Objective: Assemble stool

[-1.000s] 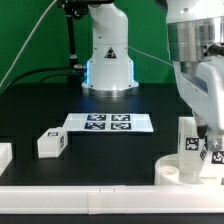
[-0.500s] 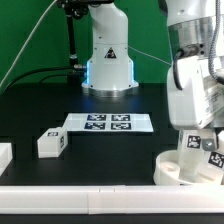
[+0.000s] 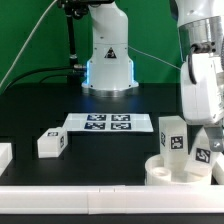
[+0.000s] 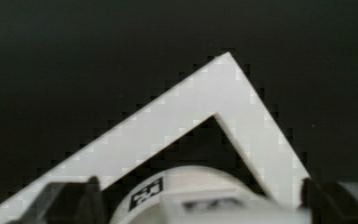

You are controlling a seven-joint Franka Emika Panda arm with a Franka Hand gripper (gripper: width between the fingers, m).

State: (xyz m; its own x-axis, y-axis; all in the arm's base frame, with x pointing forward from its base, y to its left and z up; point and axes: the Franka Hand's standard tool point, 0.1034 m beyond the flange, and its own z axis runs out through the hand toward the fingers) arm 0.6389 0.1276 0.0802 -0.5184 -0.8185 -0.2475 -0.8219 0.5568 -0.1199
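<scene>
The stool's round white seat (image 3: 172,175) lies at the exterior view's front right, against the white border. Two tagged white legs stand in it, one (image 3: 172,135) upright nearer the middle and one (image 3: 204,155) leaning at the right. My gripper (image 3: 205,130) hangs just over the right leg. In the wrist view the top of that leg (image 4: 202,195) sits between my dark fingers (image 4: 69,202), with a gap on each side, so the gripper (image 4: 202,208) is open. A third leg (image 3: 50,143) lies loose on the black table at the left.
The marker board (image 3: 108,123) lies flat mid-table. A white block (image 3: 4,155) sits at the left edge. A white border (image 3: 90,195) runs along the front, and its corner (image 4: 194,120) shows in the wrist view. The arm's base (image 3: 108,60) stands at the back.
My gripper was shut on the right leg and has opened off it. The seat with its two legs has turned and shifted slightly toward the exterior view's left.
</scene>
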